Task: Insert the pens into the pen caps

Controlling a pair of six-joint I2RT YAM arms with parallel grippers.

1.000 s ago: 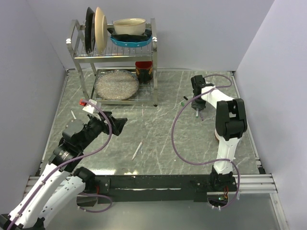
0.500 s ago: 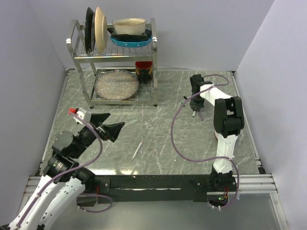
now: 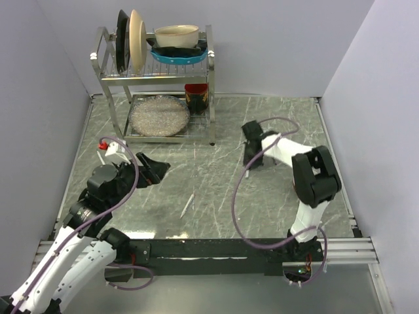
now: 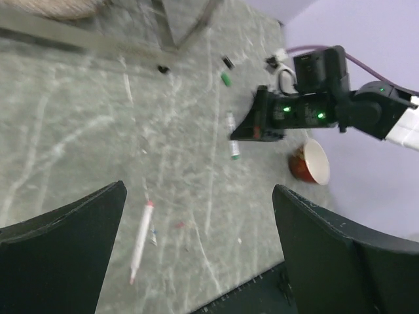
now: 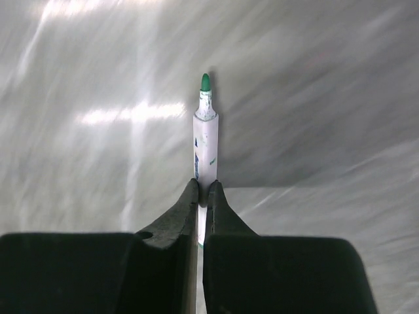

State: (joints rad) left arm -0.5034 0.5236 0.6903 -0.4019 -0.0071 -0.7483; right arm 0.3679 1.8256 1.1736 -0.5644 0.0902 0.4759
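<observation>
My right gripper (image 5: 203, 190) is shut on a green-tipped pen (image 5: 205, 147), whose white barrel sticks out past the fingertips, tip forward. In the left wrist view that gripper (image 4: 256, 125) holds the pen (image 4: 232, 136) just above the table. Beyond it lie a green pen cap (image 4: 226, 79) and a black pen cap (image 4: 227, 62). A red-tipped pen (image 3: 188, 205) lies loose on the table, below my left gripper (image 4: 200, 190), which hangs open and empty. From above, the left gripper (image 3: 156, 171) is at mid-left and the right gripper (image 3: 251, 156) right of centre.
A metal dish rack (image 3: 211, 98) with plates and bowls stands at the back left. A red cup (image 4: 313, 162) stands upright near the right arm. The black base rail (image 3: 209, 248) runs along the near edge.
The right gripper closed on the green pen and carried it left and nearer. The left arm shifted its wrist, gripper still open.
</observation>
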